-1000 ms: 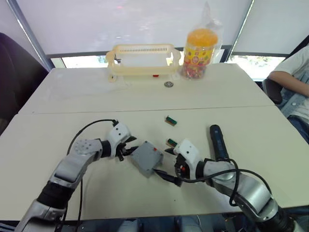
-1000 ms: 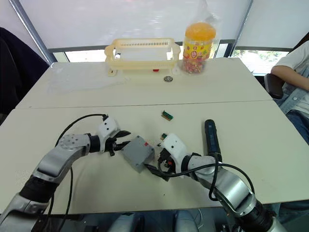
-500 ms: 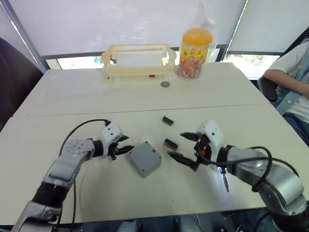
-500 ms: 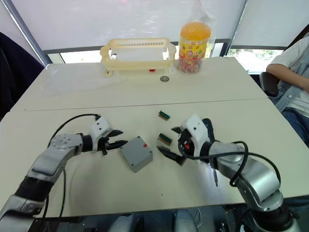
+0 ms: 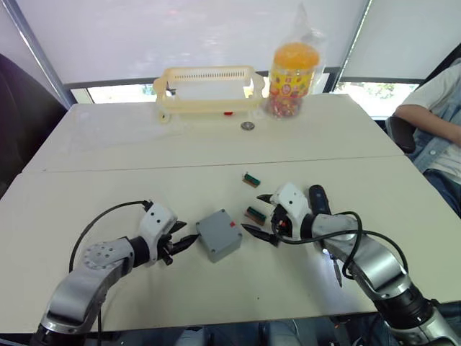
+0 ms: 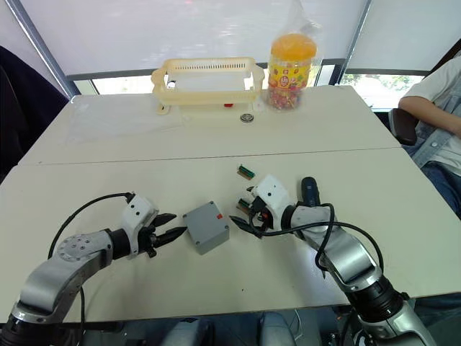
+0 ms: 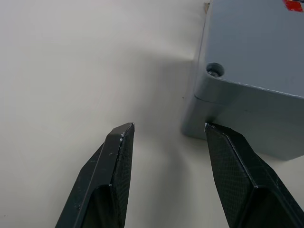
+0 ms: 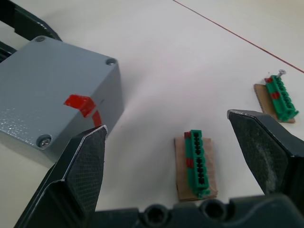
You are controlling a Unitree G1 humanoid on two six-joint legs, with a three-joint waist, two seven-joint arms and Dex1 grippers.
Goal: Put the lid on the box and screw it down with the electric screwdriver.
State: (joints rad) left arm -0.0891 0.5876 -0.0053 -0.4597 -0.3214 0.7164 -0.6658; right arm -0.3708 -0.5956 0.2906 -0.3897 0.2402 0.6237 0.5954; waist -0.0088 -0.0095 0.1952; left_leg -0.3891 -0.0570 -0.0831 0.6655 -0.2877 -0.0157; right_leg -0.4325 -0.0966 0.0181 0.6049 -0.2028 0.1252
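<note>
Wide pale table (image 5: 108, 144), made of two tops joined at a seam. At the far edge, a pale yellow slotted basket (image 5: 209, 86); contents not clear from here. Just beside it, a clear jar (image 5: 294, 68) with an orange lid, wrapped in a clear bag and filled with small colourful pieces. A small round metal item (image 5: 248, 125) lying on the table in front of the basket. A person's arm (image 5: 432, 119) at the right edge.

Near the front middle of the table, the grey box (image 5: 218, 235), a square plastic enclosure. Lid (image 8: 52, 95) sitting on top of it, flat and grey, with a red mark near one edge and screw holes at the corners; a metal screw head visible in two of them.

Black electric screwdriver (image 6: 309, 189) lying on the table beside the right arm, partly hidden by it.

Left end effector (image 5: 181, 244) open, just left of the box, one fingertip (image 7: 216, 133) at the box's lower corner. Right end effector (image 5: 259, 214) open wide, just right of the box, gripping nothing.

Two small green-and-tan blocks: one (image 8: 196, 163) between the right fingers, the other (image 5: 251, 179) farther back.
</note>
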